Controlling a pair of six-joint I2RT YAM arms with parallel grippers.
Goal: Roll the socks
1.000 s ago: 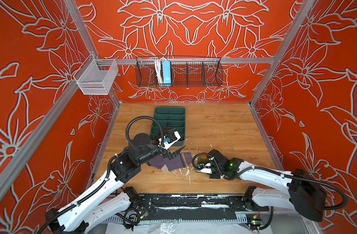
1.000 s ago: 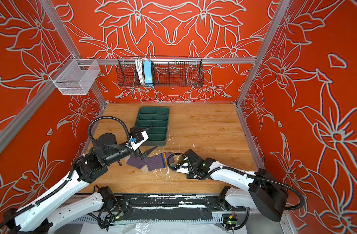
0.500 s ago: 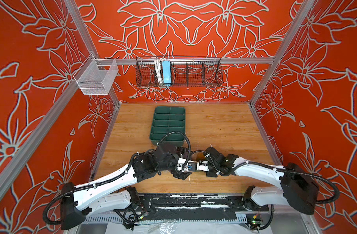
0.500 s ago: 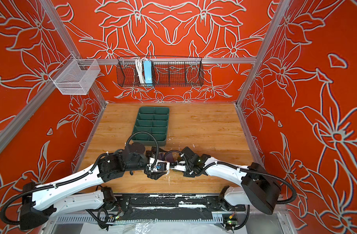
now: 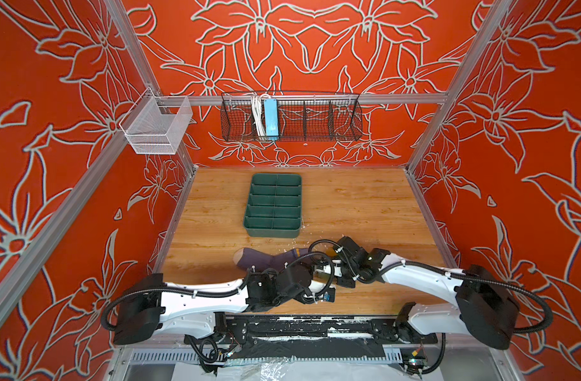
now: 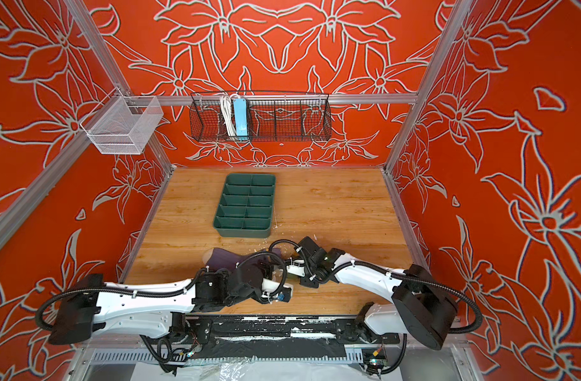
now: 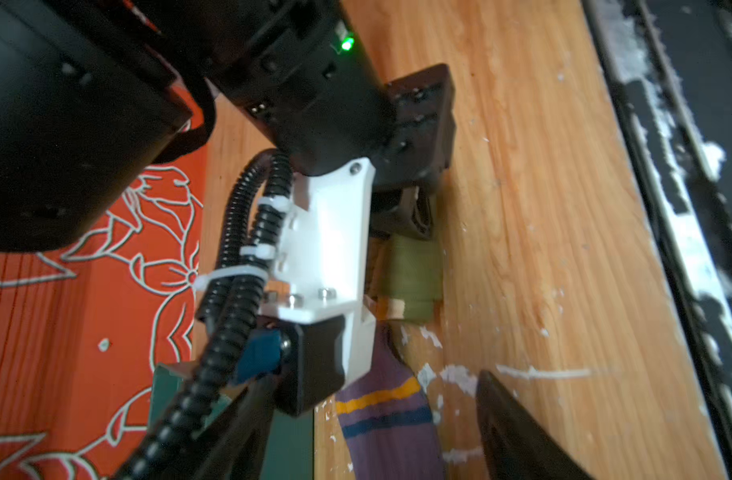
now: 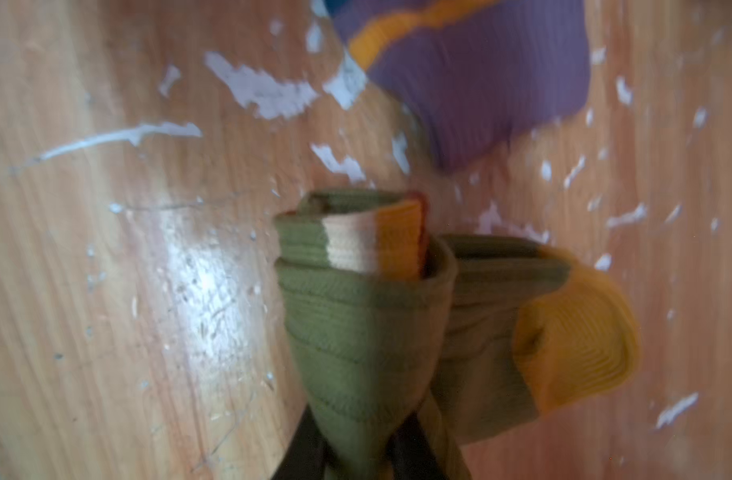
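The purple sock (image 5: 262, 260) lies flat on the table near the front, beige toe to the left, in both top views (image 6: 229, 259). Its navy-and-yellow striped cuff (image 7: 389, 419) sits between the spread fingers (image 7: 518, 436) of my left gripper (image 7: 376, 449), which is open. The olive green sock (image 8: 364, 324) is folded into a thick roll with its mustard toe (image 8: 576, 332) sticking out. My right gripper (image 8: 360, 436) is shut on that roll, just beyond the purple cuff (image 8: 480, 75). In the left wrist view the roll (image 7: 414, 274) hangs from the right fingers (image 7: 418, 216).
A dark green divided tray (image 5: 271, 232) stands behind the socks at the table's middle. A black wire basket (image 5: 292, 117) hangs on the back wall and a white mesh bin (image 5: 157, 127) on the left rail. Both forearms cross the front of the table.
My left arm has swung from the left of the purple sock down across the front, bringing its gripper round the cuff, jaws slightly narrower. The right gripper shifted a little left with the olive roll.
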